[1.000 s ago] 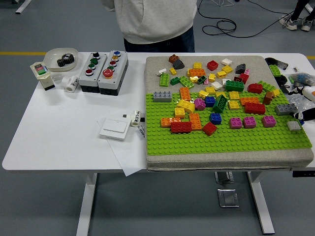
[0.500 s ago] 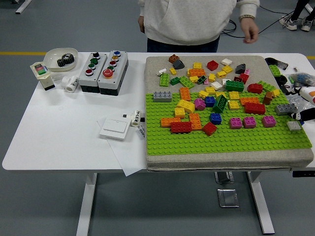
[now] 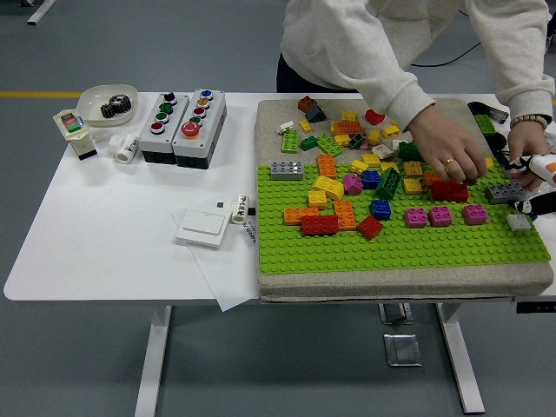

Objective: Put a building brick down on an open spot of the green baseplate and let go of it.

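The robot's right hand (image 3: 540, 187), finger state indiscernible, is seen at the desk's right edge, nearest the grey brick (image 3: 519, 222) on the green baseplate (image 3: 408, 248), while a person's hand (image 3: 452, 155) sorts bricks.

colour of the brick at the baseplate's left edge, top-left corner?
Grey brick, on the green baseplate; head view shows it.
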Robot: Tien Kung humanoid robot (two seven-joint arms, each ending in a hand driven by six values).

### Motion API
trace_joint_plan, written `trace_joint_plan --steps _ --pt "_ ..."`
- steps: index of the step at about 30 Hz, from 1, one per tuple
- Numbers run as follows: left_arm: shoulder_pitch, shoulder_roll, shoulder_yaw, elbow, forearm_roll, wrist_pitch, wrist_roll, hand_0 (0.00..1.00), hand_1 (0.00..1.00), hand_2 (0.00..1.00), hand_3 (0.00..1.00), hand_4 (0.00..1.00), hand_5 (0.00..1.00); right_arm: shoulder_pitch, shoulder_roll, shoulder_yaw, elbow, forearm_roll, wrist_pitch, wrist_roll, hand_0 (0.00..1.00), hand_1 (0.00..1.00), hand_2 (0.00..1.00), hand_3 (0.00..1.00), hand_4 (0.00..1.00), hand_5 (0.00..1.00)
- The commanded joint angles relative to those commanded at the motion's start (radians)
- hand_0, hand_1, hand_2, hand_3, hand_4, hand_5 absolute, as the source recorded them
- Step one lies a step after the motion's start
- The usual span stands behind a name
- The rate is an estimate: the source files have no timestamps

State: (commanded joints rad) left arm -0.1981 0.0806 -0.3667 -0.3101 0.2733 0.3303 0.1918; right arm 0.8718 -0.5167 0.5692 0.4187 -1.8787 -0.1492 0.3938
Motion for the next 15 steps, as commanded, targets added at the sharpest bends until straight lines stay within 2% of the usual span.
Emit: trace_joint_plan --steps 8,15 --pt "0.011 0.000 0.002 0.004 -0.008 0.000 -0.005 0.606 0.684 0.649 0.549 0.564 0.605 -0.009 -0.025 0.009 0.057 -0.027 0.011 -0.003 0.817 0.801 0.827 0.830 0.759 0.423" --pt "0.020 0.000 0.004 0.006 -0.012 -0.001 -0.007 0.606 0.683 0.648 0.548 0.564 0.605 -0.040 -0.072 0.051 0.142 -0.038 0.026 -0.013 0.819 0.802 0.826 0.834 0.763 0.423"
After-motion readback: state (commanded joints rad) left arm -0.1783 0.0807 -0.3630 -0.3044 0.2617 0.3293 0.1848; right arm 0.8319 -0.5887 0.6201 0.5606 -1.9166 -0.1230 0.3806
